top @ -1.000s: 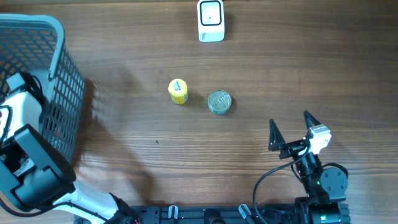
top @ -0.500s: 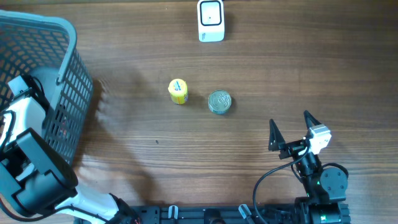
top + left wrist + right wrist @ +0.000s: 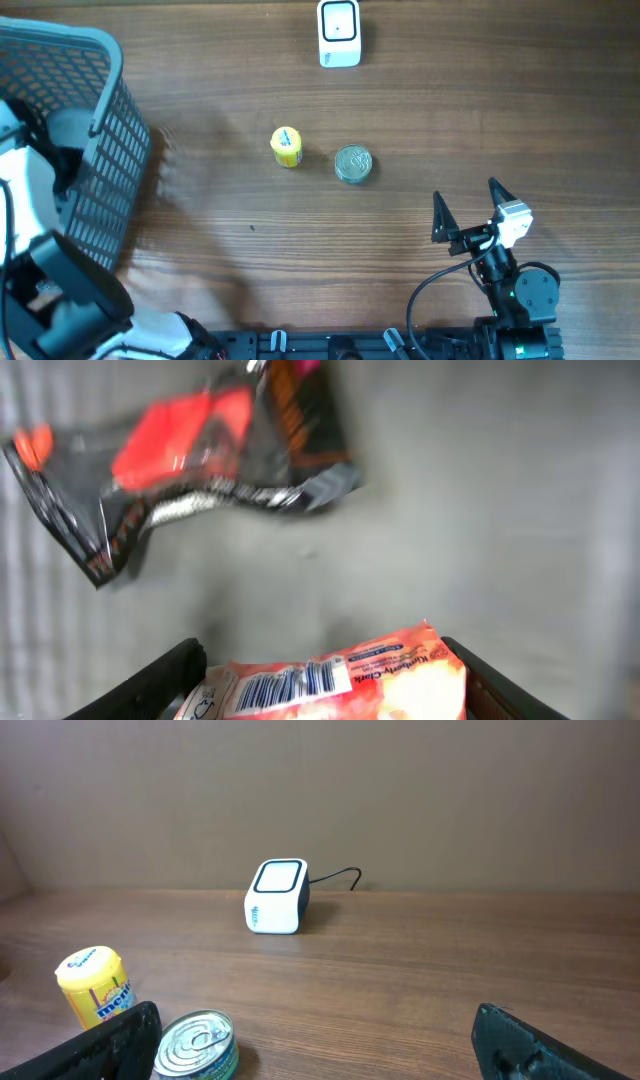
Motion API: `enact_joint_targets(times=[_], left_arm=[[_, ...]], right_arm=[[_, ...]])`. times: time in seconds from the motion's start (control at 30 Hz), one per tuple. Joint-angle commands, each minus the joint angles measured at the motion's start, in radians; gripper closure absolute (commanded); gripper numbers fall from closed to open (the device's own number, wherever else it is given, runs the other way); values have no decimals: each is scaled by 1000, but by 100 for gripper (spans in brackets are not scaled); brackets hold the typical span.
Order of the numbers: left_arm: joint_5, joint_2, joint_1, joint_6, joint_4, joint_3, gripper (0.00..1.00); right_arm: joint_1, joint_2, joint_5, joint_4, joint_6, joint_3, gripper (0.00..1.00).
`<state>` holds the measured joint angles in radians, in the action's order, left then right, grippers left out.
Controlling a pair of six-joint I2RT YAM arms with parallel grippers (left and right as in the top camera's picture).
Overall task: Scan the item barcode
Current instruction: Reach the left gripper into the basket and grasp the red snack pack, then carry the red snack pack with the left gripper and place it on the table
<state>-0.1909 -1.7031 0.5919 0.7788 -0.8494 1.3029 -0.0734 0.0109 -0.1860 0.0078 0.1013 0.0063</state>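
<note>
A: The left arm point(image 3: 28, 205) has risen a little in the basket point(image 3: 105, 140) since 1 second ago, and the basket itself has swung round a little on the table point(image 3: 250, 260).

B: The right gripper point(image 3: 465, 190) hasn't budged, its jaws spread wide over bare wood, well apart from everything.

A: Same for the scanner point(image 3: 339, 33), the can point(image 3: 352, 163) and the yellow tub point(image 3: 287, 146): all exactly where they were.

B: Down in the basket, the wrist view has the left gripper point(image 3: 320, 660) right over the packet point(image 3: 340, 682).

A: Yes, the packet is up off the grey basket floor, between the 2 fingers point(image 3: 165, 685), 1 at each end of it.

B: Pinching it?

A: Yes. The jaws stand either side, holding it by its ends.

B: How does it look?

A: An orange and red packet, with a white label and black barcode facing up at its left end. A black and red pouch point(image 3: 200, 460) lies beyond it, apart.
</note>
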Motion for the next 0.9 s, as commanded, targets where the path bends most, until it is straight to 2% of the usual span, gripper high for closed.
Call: enact_joint_targets(times=[0.0, 0.1, 0.2, 0.33, 0.47, 0.53, 0.57, 0.63, 0.7, 0.87], left_arm=[[4, 118, 0, -39, -28, 119, 31], [11, 193, 0, -42, -54, 192, 30], [93, 287, 0, -42, -49, 237, 30], [336, 415, -1, -41, 13, 247, 30], [716, 493, -21, -26, 93, 247, 30], [858, 504, -69, 3, 136, 247, 28], [883, 504, -115, 15, 144, 247, 27], [856, 492, -206, 0, 142, 246, 27], [776, 462, -336, -71, 139, 246, 28], [406, 324, -726, -263, 66, 244, 32]], right_arm=[[-6, -6, 6, 5, 10, -1, 0], [-6, -6, 6, 5, 10, -1, 0], [-6, -6, 6, 5, 10, -1, 0], [-6, -6, 6, 5, 10, -1, 0], [-6, -6, 6, 5, 10, -1, 0], [-6, -6, 6, 5, 10, -1, 0], [-6, -6, 6, 5, 10, -1, 0], [-6, -6, 6, 5, 10, -1, 0], [-6, -6, 6, 5, 10, -1, 0], [-6, -6, 6, 5, 10, -1, 0]])
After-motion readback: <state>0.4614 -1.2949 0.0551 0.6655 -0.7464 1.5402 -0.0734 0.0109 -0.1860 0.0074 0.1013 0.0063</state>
